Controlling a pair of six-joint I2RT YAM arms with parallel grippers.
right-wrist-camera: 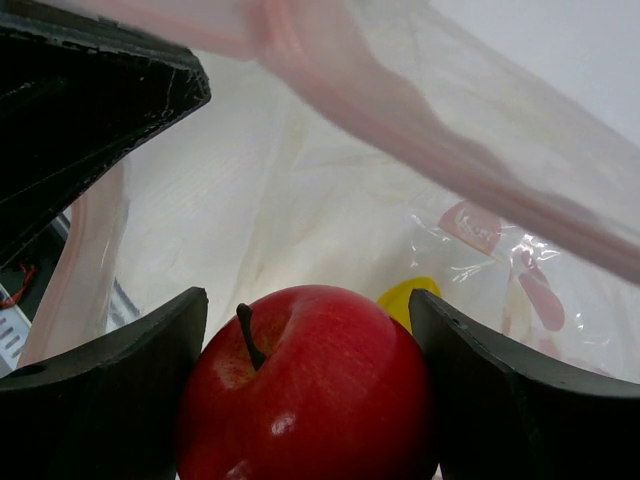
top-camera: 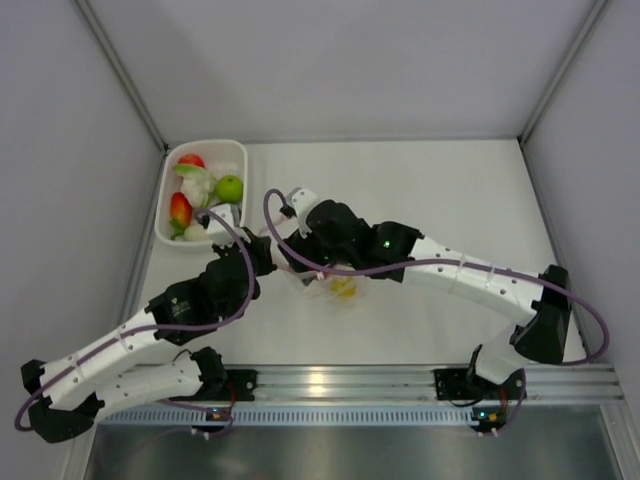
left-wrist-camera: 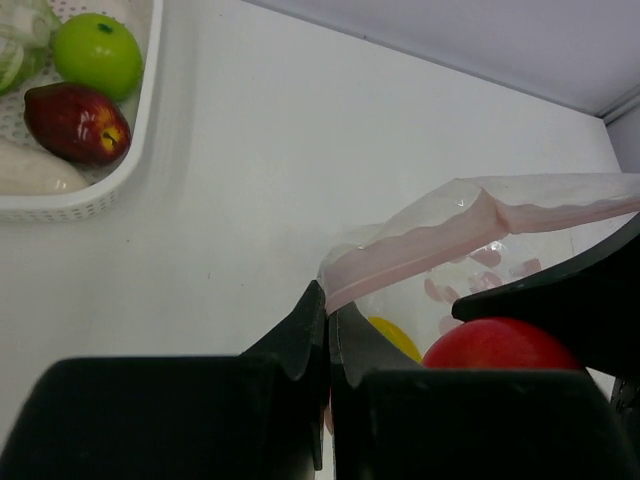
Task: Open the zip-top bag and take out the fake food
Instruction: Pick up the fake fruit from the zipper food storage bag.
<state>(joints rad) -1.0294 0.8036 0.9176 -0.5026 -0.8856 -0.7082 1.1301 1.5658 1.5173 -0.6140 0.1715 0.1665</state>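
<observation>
The clear zip-top bag lies mid-table with its pinkish zip strip pulled up. My left gripper is shut on that strip's near end. My right gripper reaches into the bag's mouth and is shut on a red apple, one finger pressed to each side. The same apple shows in the left wrist view. A yellow piece of fake food lies deeper in the bag, also visible from above. Both grippers meet over the bag in the top view.
A white perforated basket stands at the back left. It holds a green apple, a dark red apple and other fake food. The left gripper's black finger crosses the upper left of the right wrist view.
</observation>
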